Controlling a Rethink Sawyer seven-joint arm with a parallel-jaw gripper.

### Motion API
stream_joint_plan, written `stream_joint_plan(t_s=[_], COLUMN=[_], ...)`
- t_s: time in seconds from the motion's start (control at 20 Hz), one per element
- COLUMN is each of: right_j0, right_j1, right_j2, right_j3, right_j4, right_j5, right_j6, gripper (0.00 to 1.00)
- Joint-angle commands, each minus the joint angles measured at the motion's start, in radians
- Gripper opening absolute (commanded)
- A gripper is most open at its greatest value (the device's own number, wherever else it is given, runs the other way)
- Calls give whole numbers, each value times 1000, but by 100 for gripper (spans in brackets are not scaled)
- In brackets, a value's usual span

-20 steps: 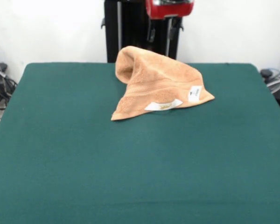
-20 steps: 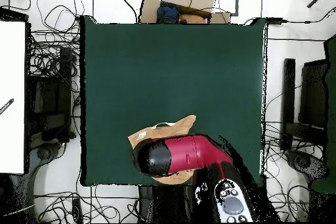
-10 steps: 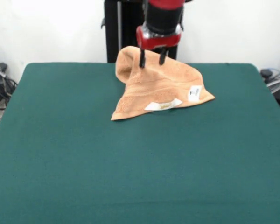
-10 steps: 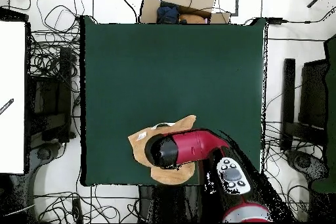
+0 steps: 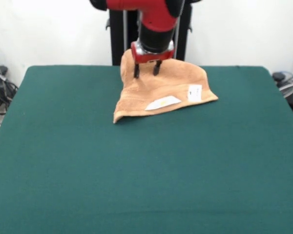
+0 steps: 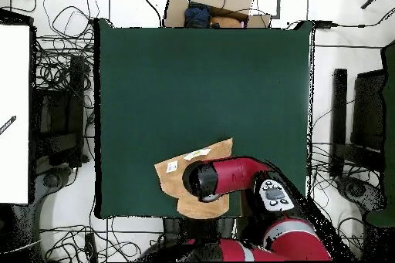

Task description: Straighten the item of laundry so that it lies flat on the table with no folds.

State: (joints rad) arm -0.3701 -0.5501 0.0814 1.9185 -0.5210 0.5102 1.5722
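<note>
The orange-tan towel (image 5: 161, 87) lies folded near the far edge of the green tabletop (image 5: 136, 165). From the front, the tool (image 5: 146, 72) stands on the towel's upper left part, its two dark fingers (image 5: 136, 71) spread apart, tips on the cloth, with two white tags (image 5: 162, 103) to their right. From overhead the arm (image 6: 231, 177) covers the tool; only the towel (image 6: 185, 169) and tags show beside it.

Towel (image 5: 158, 92): portion beneath the fingers (image 5: 136, 71) hidden overhead by arm (image 6: 231, 177); print on white tags (image 5: 162, 103) too small to read.
</note>
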Motion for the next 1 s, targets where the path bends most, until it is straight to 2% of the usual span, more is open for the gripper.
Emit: stream_joint_plan(t_s=[0.05, 0.15, 0.3, 0.4, 0.45, 0.5, 0.55, 0.65, 0.85, 1.0], right_j0=[48, 74, 146, 174, 190, 239, 267, 349, 385, 435], right_j1=[120, 179, 278, 333, 351, 385, 404, 461, 505, 566], right_j2=[-78, -96, -149, -169, -180, -228, -259, -360, -424, -521], right_j3=[-162, -225, -364, -435, -458, -505, -520, -576, -595, -606], right_j4=[-49, -48, -39, -14, -12, -24, -22, -9, 39, 124], right_j5=[-1, 9, 138, 141, 85, 45, -69, -190, -296, -487], right_j6=[159, 165, 175, 204, 234, 305, 382, 543, 609, 696], gripper=[100, 100, 100, 100, 100, 100, 100, 100, 100, 100])
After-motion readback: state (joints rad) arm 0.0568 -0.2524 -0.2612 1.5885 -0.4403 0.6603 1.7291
